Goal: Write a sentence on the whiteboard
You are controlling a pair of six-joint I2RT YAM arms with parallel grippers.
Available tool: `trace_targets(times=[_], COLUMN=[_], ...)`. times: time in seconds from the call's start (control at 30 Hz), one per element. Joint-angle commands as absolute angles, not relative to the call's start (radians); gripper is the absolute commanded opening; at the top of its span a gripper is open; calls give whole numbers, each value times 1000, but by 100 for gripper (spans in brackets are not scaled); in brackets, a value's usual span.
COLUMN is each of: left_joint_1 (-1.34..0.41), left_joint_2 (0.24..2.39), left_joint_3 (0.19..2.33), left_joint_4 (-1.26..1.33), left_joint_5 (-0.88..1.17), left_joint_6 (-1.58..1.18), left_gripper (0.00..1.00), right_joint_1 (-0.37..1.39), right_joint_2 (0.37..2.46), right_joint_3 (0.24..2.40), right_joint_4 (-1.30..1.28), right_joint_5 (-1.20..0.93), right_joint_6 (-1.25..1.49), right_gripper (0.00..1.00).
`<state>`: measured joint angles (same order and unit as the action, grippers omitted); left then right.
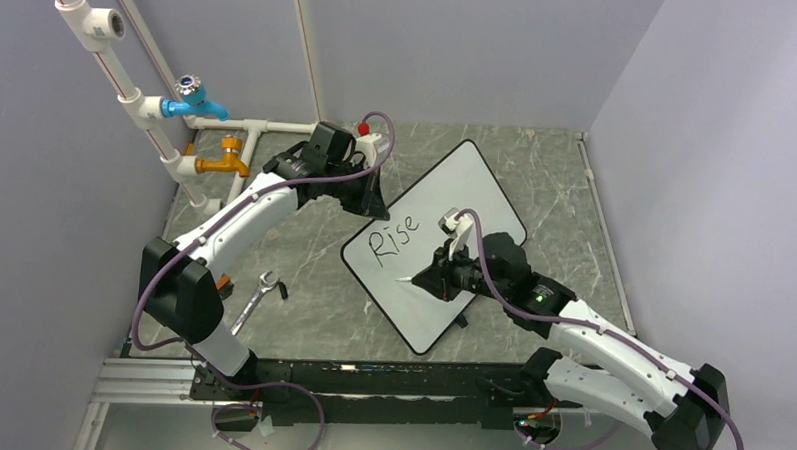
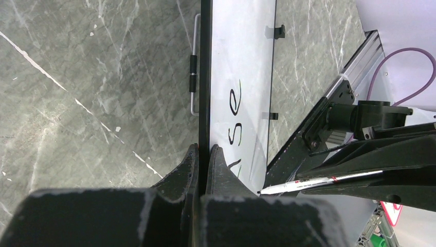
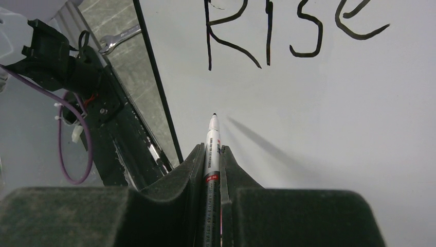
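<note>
The whiteboard (image 1: 455, 202) lies tilted on the table, with the black handwritten word "Rise" (image 1: 393, 240) near its left corner. The word also shows in the right wrist view (image 3: 288, 31). My left gripper (image 1: 373, 206) is shut on the board's black rim (image 2: 204, 103), one jaw on each side. My right gripper (image 1: 431, 280) is shut on a white marker (image 3: 212, 139). The marker tip hovers just over the blank white surface below the "R". The marker also shows in the left wrist view (image 2: 303, 183).
A steel wrench (image 1: 255, 298) lies left of the board. White pipes with a blue tap (image 1: 194, 100) and an orange tap (image 1: 225, 162) stand at the back left. Grey walls close in the table. A black rail (image 1: 369, 379) runs along the near edge.
</note>
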<state>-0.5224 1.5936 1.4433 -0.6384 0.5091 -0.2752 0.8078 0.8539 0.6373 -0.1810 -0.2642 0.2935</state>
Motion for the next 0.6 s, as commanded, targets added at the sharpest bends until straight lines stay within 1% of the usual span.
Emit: trace_targets(times=[0.0,0.57], left_joint_1=[-515,-516], left_joint_2=[1551,1554], left_joint_3=[1443,1445], left_joint_4=[-580,-584], left_joint_5=[404,402], left_joint_6=[-246,-245], left_gripper=[0,0], right_joint_1=[816,822], right_joint_2=[876,954], right_joint_3=[658,675], right_joint_4=[-112,-82], right_joint_5=[-239,-282], right_joint_6=[273,259], right_gripper=[0,0])
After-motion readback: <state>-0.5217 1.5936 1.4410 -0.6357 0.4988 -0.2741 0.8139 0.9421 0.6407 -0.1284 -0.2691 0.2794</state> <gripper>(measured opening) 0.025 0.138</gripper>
